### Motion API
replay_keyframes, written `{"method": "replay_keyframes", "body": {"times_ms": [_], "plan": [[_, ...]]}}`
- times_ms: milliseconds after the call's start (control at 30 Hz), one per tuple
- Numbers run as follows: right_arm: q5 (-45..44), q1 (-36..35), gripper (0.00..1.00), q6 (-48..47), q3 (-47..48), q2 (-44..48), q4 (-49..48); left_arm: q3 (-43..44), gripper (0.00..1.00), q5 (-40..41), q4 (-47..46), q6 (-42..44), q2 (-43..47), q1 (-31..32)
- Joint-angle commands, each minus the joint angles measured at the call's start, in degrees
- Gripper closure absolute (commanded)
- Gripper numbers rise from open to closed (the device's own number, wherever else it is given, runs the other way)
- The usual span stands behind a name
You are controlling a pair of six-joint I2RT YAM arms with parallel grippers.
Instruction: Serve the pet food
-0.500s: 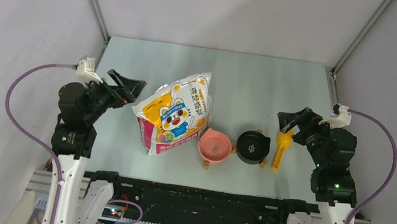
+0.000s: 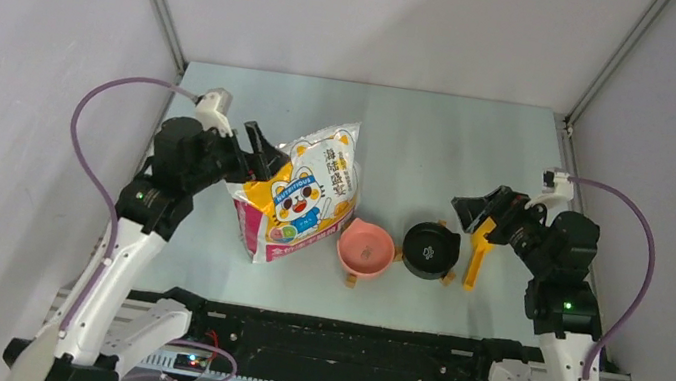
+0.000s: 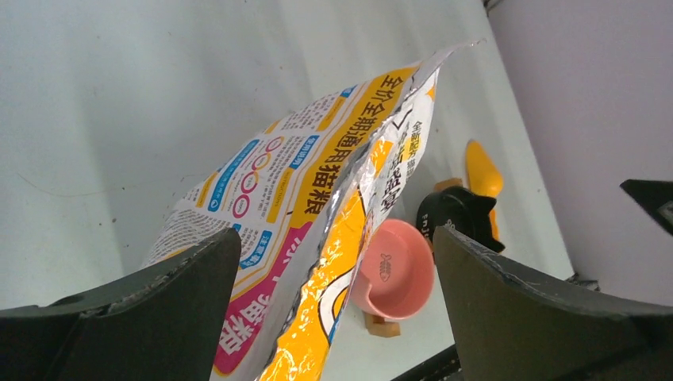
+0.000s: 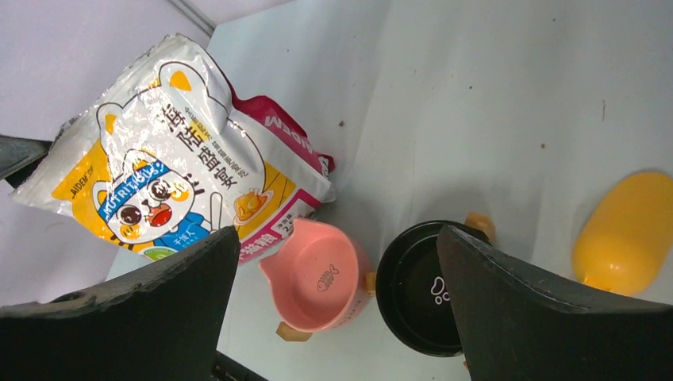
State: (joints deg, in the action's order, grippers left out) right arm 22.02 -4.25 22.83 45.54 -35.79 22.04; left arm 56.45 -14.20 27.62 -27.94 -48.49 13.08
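Observation:
No kibble shows; both bowls look empty. The glossy cat-print bag (image 2: 298,195) stands left of centre. My left gripper (image 2: 262,161) is open at the bag's upper left edge. In the left wrist view the bag's side (image 3: 317,206) lies between the spread fingers (image 3: 159,302), not clamped. The pink bowl (image 2: 366,248) and the black bowl (image 2: 430,250) sit side by side to the bag's right. My right gripper (image 2: 472,211) is open and empty above the yellow scoop (image 2: 480,247). The right wrist view shows the pink bowl (image 4: 317,278) and the black bowl (image 4: 421,290) below its fingers.
The yellow scoop lies right of the black bowl, also in the right wrist view (image 4: 627,230). The pale table (image 2: 442,145) is walled in by grey panels at the back and both sides. A black rail (image 2: 332,336) runs along the near edge.
My left arm has reached forward and right, bringing its open gripper up to the bag's edge. My right gripper has shifted a little left, towards the bowls.

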Motion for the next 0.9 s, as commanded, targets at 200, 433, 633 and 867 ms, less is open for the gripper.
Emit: {"method": "replay_keyframes", "body": {"times_ms": [200, 433, 633, 867], "plan": [[3.22, 0.24, 0.00, -0.90, -0.10, -0.60, 0.17, 4.73, 0.21, 6.80, 4.40, 7.92, -5.20, 6.81], [9.54, -1.10, 0.00, 2.31, -0.10, -4.08, -3.64, 4.88, 0.82, 12.89, 7.46, 8.79, -5.71, 10.36], [3.32, -16.33, 0.00, 1.49, -0.27, -10.13, -8.17, 5.36, 1.00, 19.21, 9.06, 3.71, -4.12, 11.90], [-12.30, -41.42, 0.00, -0.81, -0.28, -24.45, -20.12, 6.32, 1.00, 19.84, 10.01, -5.52, -1.95, 14.23]]}}
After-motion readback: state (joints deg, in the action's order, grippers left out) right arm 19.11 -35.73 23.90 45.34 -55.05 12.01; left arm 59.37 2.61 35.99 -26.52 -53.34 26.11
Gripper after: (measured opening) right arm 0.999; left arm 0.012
